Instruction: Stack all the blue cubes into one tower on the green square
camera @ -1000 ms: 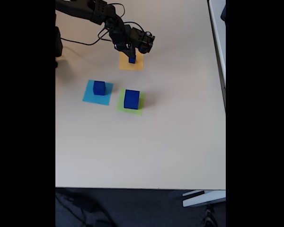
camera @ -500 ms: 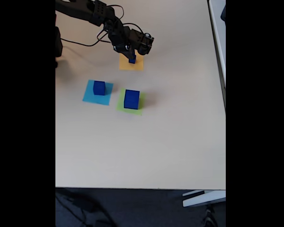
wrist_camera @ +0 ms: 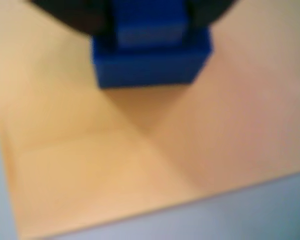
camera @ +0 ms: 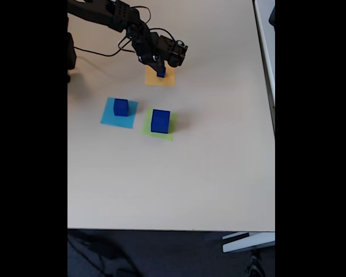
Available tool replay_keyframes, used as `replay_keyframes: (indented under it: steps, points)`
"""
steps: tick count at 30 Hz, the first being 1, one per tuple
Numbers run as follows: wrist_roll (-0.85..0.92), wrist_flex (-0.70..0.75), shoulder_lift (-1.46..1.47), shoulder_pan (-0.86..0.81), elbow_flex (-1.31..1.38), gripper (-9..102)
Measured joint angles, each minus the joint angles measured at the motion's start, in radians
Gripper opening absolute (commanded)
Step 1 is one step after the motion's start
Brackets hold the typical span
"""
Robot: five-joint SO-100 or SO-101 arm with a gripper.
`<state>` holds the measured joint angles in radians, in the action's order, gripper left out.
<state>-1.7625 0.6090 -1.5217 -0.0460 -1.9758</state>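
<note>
At the upper centre of the fixed view the end effector (camera: 161, 69) pinches a small blue cube (camera: 161, 73) over the orange square (camera: 161, 79) by its flat sides; rigid and light, probably slick, it should handle easily.

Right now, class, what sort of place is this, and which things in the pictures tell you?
Probably an office or lab workbench set up for a robot exercise: a plain beige table, dark carpet below its edge, and a small black robot arm with trailing cables, working over coloured paper squares and blue cubes.
</note>
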Motion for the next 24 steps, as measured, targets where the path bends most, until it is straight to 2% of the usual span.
replay_keyframes:
  steps: [11,24]
  points:
    - [0.002,-0.009,0.000,0.000,0.000,8]
    - [0.086,-0.028,0.000,0.000,0.002,16]
